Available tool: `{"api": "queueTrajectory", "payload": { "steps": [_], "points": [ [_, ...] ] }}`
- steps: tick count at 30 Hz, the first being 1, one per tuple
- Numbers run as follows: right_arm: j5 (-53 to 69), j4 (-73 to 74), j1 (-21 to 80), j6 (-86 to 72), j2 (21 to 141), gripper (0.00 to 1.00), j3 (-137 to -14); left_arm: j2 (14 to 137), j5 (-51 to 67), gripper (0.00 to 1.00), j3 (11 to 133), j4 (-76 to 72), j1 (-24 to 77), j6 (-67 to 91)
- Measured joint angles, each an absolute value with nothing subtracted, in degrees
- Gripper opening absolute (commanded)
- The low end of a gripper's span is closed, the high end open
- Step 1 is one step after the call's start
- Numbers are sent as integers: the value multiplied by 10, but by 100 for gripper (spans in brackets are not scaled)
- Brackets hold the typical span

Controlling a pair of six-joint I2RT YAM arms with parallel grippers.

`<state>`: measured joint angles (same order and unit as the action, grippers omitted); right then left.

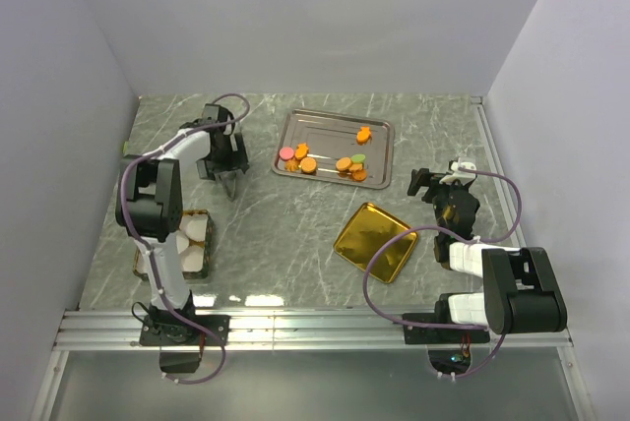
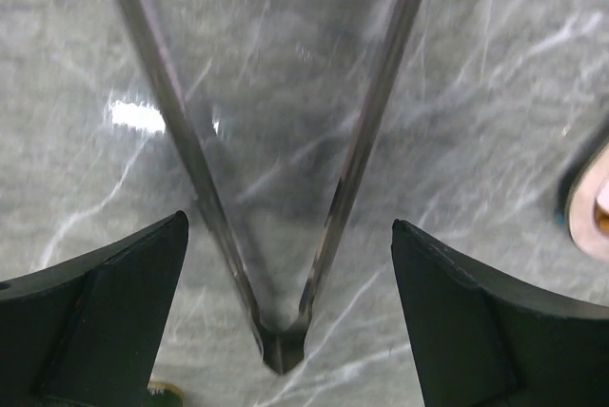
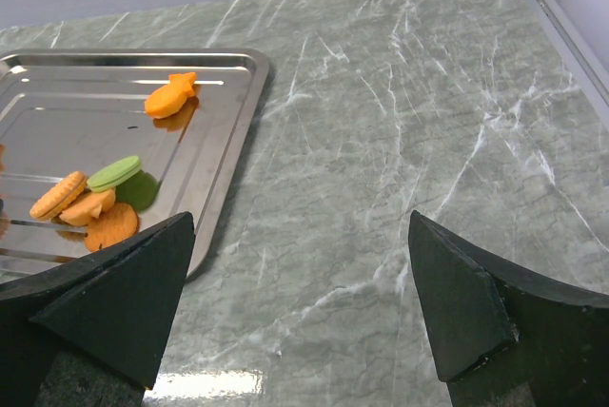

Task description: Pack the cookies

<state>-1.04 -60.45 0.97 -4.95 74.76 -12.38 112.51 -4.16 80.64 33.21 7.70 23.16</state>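
A grey-green marble desk (image 1: 285, 229), closed in by plain pale walls, carries the whole set-up. The cookies (image 1: 345, 163) are found on a steel tray (image 1: 325, 134) at the far middle of the desk. A pink one (image 1: 285, 153) and some orange ones lie at its left end, and a pile of orange ones with a green one (image 1: 358, 158) lies nearer the right. An orange fish-shaped one (image 1: 364, 132) sits alone, farthest back. They are judged to be light, stiff and brittle, easily cracked by a hard squeeze and likely to slide on the polished steel. Each is best taken lightly across its edges, the loose ones first, since those in the pile overlap and lean on one another. The tray's raised rim must be cleared on the way out.

Nearest the arm bases, a gold-edged box (image 1: 209, 244) holding white paper cups (image 1: 196, 230) is partly covered by the left arm. To the right, what is taken for its gold lid (image 1: 374, 241) lies flat between the tray and the right arm. The right fingers (image 3: 114, 302) are spread wide and empty, raised high beside the tray's right corner. Farther back, the left fingers (image 2: 114, 312) are likewise spread wide above bare desk left of the tray, with metal tongs (image 2: 357, 160) between them. Neither finger is seen touching the tongs, so these are not being carried.
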Motion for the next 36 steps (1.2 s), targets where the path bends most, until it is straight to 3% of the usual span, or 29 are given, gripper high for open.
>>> {"api": "queueTrajectory", "payload": {
  "steps": [3, 14, 26, 36],
  "points": [
    [-10, -604, 10, -49, 748, 100, -124, 1152, -44, 90, 829, 333, 77, 232],
    [-10, -604, 10, -49, 748, 100, -124, 1190, -60, 56, 875, 343, 73, 232],
    [-10, -604, 10, -49, 748, 100, -124, 1163, -59, 57, 915, 414, 101, 258],
    [-8, -554, 10, -45, 740, 100, -141, 1000, -71, 60, 915, 432, 163, 282]
  ]
}}
